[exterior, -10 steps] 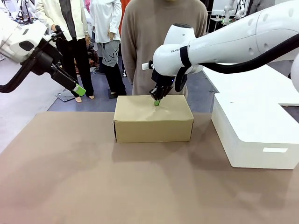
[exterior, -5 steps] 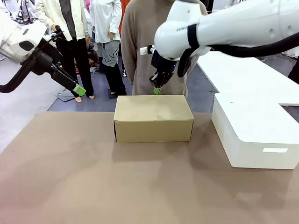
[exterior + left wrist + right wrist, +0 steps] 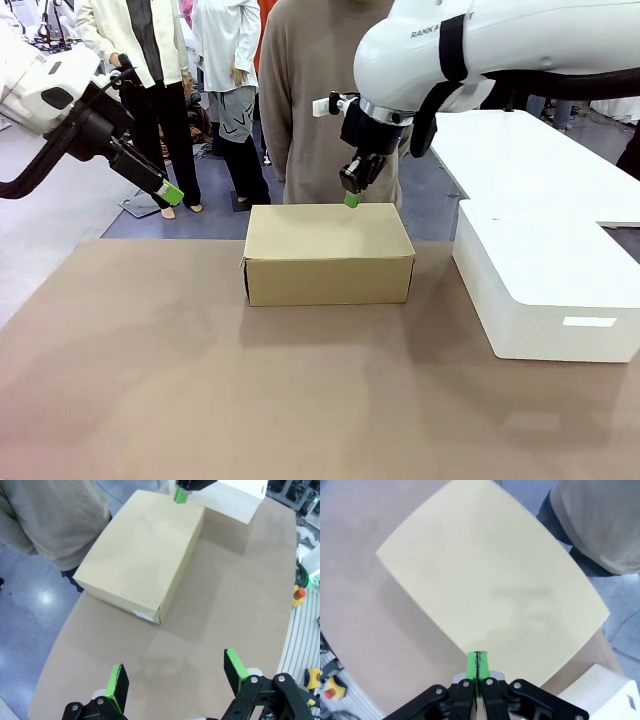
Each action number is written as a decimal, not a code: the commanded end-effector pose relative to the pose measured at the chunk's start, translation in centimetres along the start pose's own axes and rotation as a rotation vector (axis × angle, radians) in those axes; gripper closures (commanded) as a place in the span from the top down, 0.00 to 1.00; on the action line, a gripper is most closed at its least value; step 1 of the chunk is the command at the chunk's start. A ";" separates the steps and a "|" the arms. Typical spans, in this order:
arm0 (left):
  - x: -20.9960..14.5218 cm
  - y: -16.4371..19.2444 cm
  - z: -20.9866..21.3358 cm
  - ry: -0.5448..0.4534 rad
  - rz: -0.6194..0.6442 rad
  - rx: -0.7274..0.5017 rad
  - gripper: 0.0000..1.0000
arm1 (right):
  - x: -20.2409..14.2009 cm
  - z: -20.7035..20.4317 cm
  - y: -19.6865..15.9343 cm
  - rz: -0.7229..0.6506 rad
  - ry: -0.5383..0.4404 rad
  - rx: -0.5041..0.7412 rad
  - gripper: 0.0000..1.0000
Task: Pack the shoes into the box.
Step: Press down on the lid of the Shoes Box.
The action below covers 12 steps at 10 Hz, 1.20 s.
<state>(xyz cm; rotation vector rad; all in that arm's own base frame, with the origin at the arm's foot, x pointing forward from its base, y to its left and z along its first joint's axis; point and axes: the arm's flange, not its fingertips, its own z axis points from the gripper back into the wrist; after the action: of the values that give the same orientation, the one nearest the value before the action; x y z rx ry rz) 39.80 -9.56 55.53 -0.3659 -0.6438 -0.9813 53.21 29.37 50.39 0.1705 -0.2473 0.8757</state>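
Note:
The tan cardboard box (image 3: 328, 253) stands with its lid down in the middle of the brown table; it also lies below me in the left wrist view (image 3: 142, 552) and the right wrist view (image 3: 490, 592). The shoes are out of view. My right gripper (image 3: 351, 199) hangs above the box's lid, shut with its green pads pressed together on nothing (image 3: 477, 665). My left gripper (image 3: 170, 193) is held high off the table's far left, open and empty, green fingers wide apart (image 3: 175, 672).
A large white box (image 3: 545, 280) stands on the right of the table. A person in a beige top (image 3: 320, 90) stands right behind the tan box. More people stand farther back left. The brown tabletop (image 3: 300, 390) in front is bare.
My right gripper has risen off the box lid and drifted a little to the right, still shut. The left arm and the box have not moved.

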 end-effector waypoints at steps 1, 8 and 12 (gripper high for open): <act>0.0 0.1 0.1 0.002 0.001 -0.002 1.00 | -3.6 1.0 0.6 0.033 -0.024 0.011 0.00; 0.0 0.1 0.1 0.002 0.001 -0.002 1.00 | -11.6 4.7 3.4 0.013 -0.054 -0.075 0.80; 0.0 0.1 0.1 0.002 0.001 -0.002 1.00 | -14.1 5.0 4.7 -0.021 -0.066 -0.088 1.00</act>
<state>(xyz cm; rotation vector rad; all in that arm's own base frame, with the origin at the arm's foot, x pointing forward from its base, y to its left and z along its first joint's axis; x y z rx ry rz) 39.80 -9.58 55.53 -0.3660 -0.6439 -0.9816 40.97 20.67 51.71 0.0990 -0.3149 0.8654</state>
